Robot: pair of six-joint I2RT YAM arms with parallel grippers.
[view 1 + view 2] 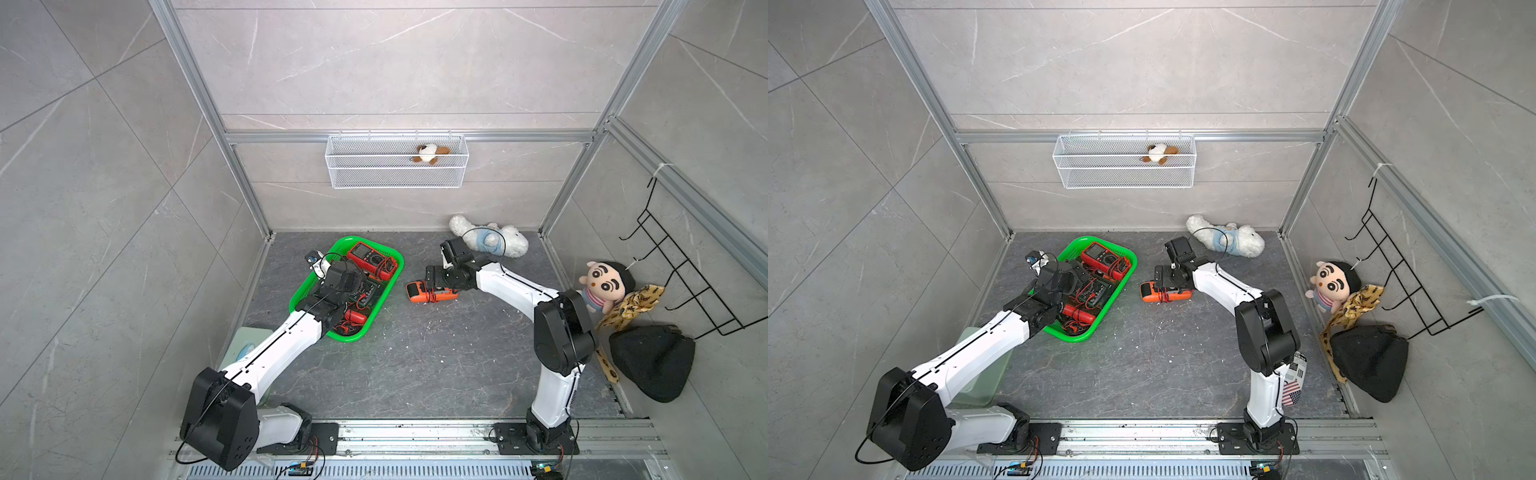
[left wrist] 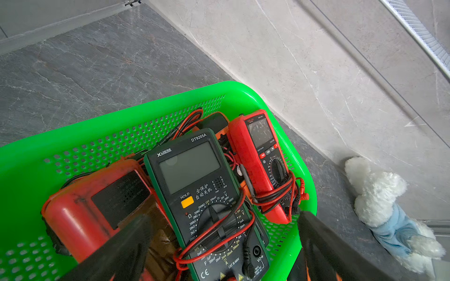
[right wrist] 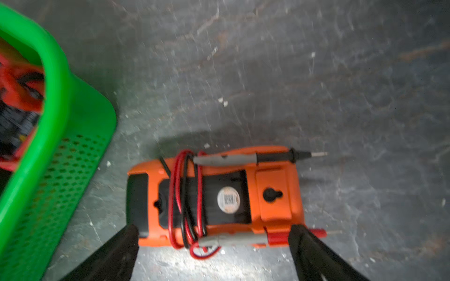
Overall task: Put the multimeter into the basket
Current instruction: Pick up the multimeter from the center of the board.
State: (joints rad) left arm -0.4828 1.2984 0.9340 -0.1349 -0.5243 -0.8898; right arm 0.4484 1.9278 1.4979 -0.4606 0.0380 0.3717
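Orange multimeter (image 3: 211, 194) back-up on the floor (image 1: 415, 365), just beside green basket (image 2: 165, 107) | right gripper (image 3: 214, 240) jaws spread wide, hovering above it | left gripper (image 2: 219, 248) jaws spread above basket

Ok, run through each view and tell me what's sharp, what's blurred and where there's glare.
Right wrist view: motion-blurred throughout, the orange plastic multimeter and bright green perforated plastic basket smeared, a glare patch on the dark stone floor. Left wrist view: sharp, print on the dark green multimeter readable. Both top views: crisp, evenly lit, soft shadows only.
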